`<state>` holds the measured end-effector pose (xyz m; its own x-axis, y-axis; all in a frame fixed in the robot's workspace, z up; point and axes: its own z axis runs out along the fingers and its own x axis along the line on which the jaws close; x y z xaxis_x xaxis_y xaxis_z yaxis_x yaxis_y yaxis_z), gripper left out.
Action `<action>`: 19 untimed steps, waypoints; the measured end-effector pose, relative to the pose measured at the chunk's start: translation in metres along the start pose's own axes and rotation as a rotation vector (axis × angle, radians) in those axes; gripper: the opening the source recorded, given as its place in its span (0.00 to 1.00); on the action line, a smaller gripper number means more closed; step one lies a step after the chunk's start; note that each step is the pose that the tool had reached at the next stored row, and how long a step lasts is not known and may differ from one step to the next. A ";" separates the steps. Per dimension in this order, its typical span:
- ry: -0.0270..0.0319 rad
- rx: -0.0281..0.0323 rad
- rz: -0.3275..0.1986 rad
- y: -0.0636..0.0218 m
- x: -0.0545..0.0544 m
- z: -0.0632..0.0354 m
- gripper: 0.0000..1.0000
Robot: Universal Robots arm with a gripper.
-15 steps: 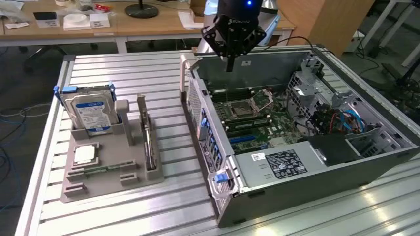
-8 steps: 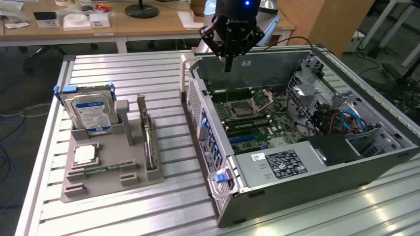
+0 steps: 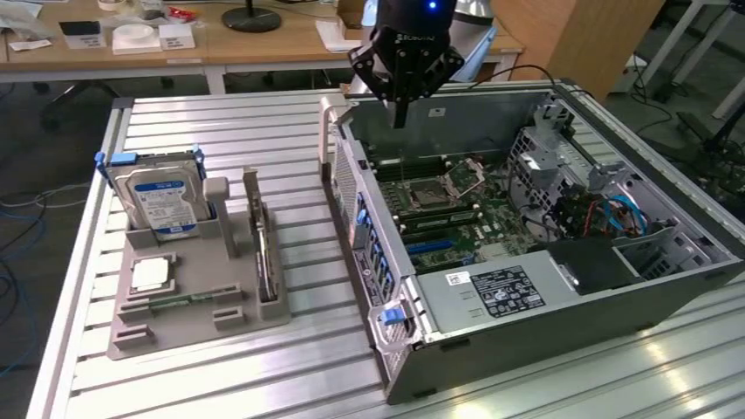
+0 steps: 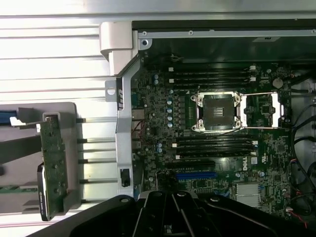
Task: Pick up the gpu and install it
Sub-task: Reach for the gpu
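"Where was the gpu [image 3: 263, 253]?"

"It stood on its edge in the grey rack [image 3: 187, 305], at the exterior view's lower left. That probably made it easy to grab from above."

"And the pincer [image 3: 399, 118]?"

"Clenched on nothing, up over the open computer case [image 3: 524, 358], top middle."

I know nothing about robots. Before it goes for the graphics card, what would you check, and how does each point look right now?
1. Hand empty: ok, it holds nothing and hangs above the open case.
2. Hand open for a grab: not ok, it is shut.
3. Gpu ready to take: ok, it stands on edge in the grey holder.
4. Blue slot free: ok, it looks empty.
5. Gripping room around the gpu: cannot tell.
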<state>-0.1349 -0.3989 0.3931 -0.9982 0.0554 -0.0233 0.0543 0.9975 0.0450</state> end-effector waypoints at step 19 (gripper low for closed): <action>0.0002 -0.0001 -0.004 -0.0010 0.019 -0.0005 0.11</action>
<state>-0.1539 -0.3989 0.3930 -0.9984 0.0519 -0.0232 0.0508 0.9977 0.0450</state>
